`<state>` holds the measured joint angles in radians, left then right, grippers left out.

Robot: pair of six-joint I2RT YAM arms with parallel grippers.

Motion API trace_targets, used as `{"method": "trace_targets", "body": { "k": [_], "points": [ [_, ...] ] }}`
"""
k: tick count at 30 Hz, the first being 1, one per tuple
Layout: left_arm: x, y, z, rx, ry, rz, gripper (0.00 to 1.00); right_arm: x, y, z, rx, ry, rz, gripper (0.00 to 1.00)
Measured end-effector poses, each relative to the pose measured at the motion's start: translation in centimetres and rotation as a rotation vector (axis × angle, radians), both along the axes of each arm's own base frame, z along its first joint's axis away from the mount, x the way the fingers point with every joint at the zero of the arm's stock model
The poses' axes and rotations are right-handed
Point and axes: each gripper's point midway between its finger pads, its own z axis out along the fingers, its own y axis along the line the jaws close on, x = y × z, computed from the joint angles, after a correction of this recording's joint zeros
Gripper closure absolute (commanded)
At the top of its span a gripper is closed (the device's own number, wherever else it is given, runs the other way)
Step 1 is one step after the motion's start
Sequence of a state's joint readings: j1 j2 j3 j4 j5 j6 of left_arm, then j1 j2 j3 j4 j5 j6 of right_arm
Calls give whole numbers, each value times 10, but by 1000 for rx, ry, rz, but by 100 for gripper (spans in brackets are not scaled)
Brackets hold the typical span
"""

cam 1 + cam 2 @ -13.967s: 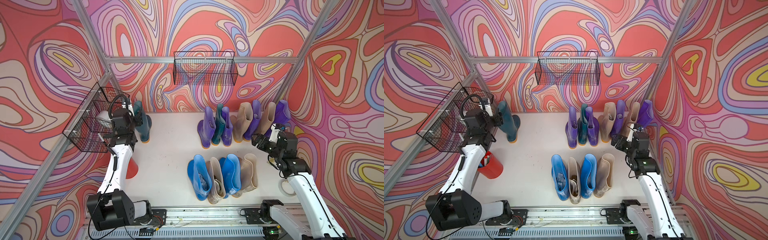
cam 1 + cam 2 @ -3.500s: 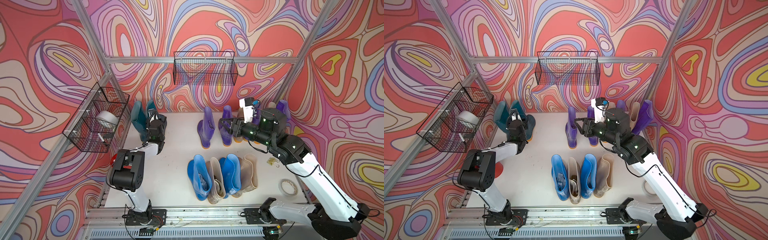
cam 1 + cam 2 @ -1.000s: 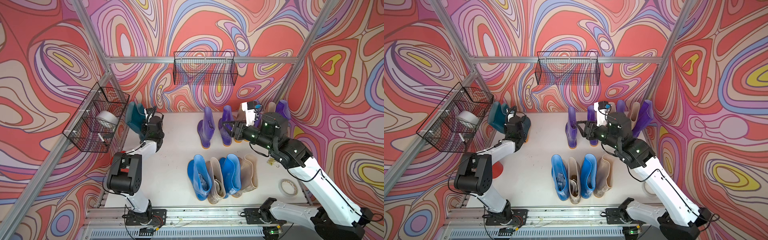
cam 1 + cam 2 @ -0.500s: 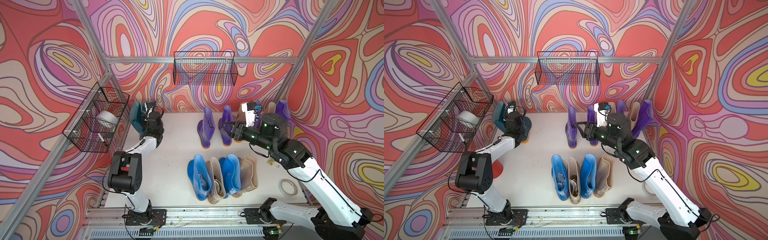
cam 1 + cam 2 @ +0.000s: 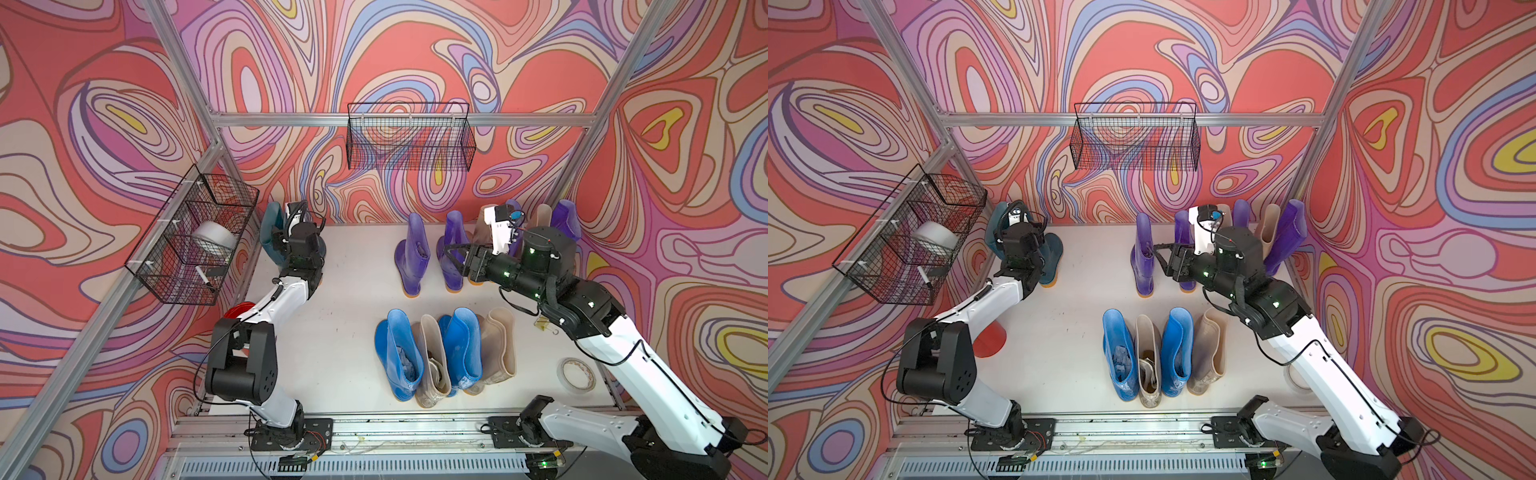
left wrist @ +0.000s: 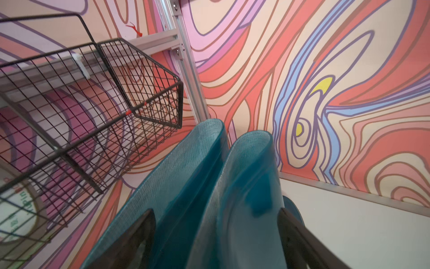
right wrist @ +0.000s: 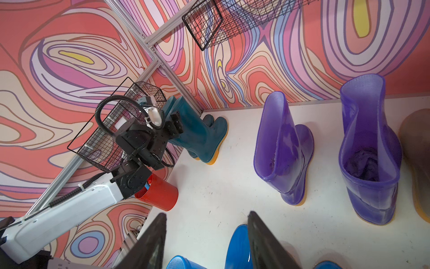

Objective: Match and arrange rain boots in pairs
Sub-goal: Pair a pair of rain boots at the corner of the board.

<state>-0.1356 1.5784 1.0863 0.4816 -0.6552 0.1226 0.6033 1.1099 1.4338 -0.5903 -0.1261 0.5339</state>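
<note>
Purple boots [image 7: 283, 149] stand upright in the far row just ahead of my right pincer [image 7: 207, 214], which is spread, empty and nearer them than my left pincer [image 6: 216, 210], spread wide at the teal pair [image 6: 244, 181] in the corner.

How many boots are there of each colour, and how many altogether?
Teal boots: 2
Purple boots: 4
Beige boots: 4
Blue boots: 2
Total: 12
</note>
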Motion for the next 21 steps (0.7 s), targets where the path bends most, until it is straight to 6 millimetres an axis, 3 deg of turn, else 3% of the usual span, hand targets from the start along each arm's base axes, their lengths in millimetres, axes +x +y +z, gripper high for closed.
{"method": "trace_targets", "body": {
  "k": [5, 16, 21],
  "points": [
    [-12, -4, 20, -29, -25, -38, 15, 0, 0, 1, 3, -5, 0, 43],
    [-23, -23, 44, -118, 31, -169, 16, 2, 1, 2, 5, -9, 0, 42],
    [-29, -48, 81, -227, 74, -307, 23, 8, -2, -5, -25, 1, -28, 40]
  ]
}}
